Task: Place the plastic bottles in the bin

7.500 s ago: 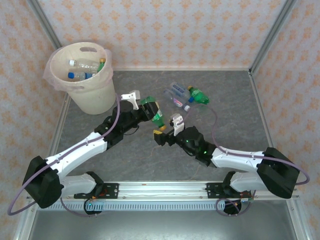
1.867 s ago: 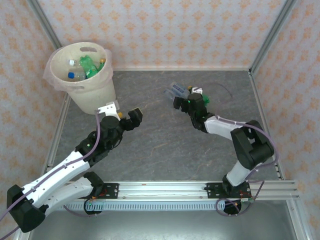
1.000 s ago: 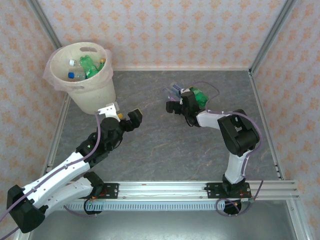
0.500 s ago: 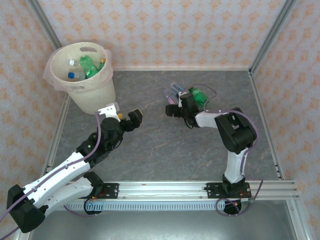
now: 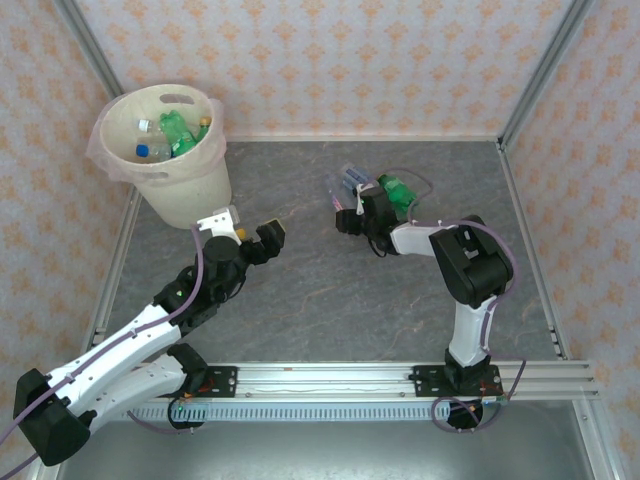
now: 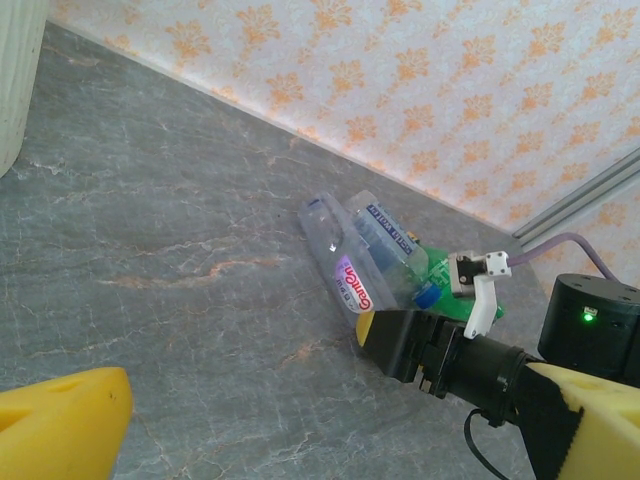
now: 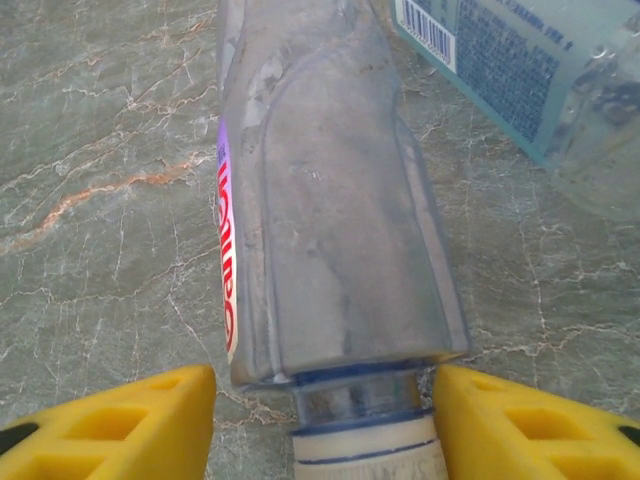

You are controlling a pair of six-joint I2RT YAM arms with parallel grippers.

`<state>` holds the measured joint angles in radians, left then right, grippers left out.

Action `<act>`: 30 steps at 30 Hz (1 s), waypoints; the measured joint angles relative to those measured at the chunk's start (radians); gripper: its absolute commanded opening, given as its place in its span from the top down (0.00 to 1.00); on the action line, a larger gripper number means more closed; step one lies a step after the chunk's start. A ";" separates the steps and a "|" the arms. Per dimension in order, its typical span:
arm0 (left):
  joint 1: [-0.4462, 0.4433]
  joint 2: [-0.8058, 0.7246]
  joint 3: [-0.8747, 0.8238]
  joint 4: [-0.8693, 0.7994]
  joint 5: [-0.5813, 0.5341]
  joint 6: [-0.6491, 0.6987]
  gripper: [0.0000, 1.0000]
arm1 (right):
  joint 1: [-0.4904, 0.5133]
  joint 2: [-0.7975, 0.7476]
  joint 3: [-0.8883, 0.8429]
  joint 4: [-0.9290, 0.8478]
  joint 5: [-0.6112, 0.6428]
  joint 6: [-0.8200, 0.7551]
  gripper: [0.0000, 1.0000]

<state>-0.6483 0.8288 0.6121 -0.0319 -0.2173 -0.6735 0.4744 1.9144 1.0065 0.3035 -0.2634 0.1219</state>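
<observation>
A clear plastic bottle (image 7: 330, 200) with a red-lettered label and a white cap lies on the grey table. My right gripper (image 7: 325, 420) straddles its neck. The right finger touches the bottle's shoulder and a small gap shows at the left finger (image 7: 110, 420), so the jaws are open. From above, the right gripper (image 5: 345, 207) sits at that bottle (image 5: 349, 182), beside a green bottle (image 5: 398, 192). A second clear bottle (image 7: 530, 70) with a blue label lies next to it. The cream bin (image 5: 190, 195) at the back left holds several bottles (image 5: 175, 135). My left gripper (image 5: 245, 228) hangs open and empty near the bin.
The left wrist view shows the clear bottles (image 6: 335, 250), the green bottle (image 6: 440, 290) and the bin's wall (image 6: 15, 80) at top left. Metal frame posts (image 5: 545, 70) and patterned walls ring the table. A rail (image 5: 330, 375) runs along the near edge.
My right gripper's jaws have narrowed around the clear bottle's neck. Earlier, the green bottle that my left gripper held went into the bin. The left arm has stayed still over the last second.
</observation>
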 measured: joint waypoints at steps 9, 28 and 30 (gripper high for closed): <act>0.000 0.000 0.000 -0.001 0.000 0.000 0.01 | 0.000 0.007 -0.008 0.007 0.000 -0.002 0.66; 0.000 0.000 0.000 -0.001 -0.012 -0.023 0.01 | 0.071 -0.074 -0.093 0.028 0.012 -0.004 0.76; 0.000 0.000 0.000 0.000 -0.012 -0.034 0.01 | 0.097 -0.124 -0.126 0.031 0.017 -0.009 0.75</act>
<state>-0.6479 0.8291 0.6121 -0.0319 -0.2291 -0.7074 0.5709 1.7905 0.8810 0.3340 -0.2462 0.1127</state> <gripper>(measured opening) 0.991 0.266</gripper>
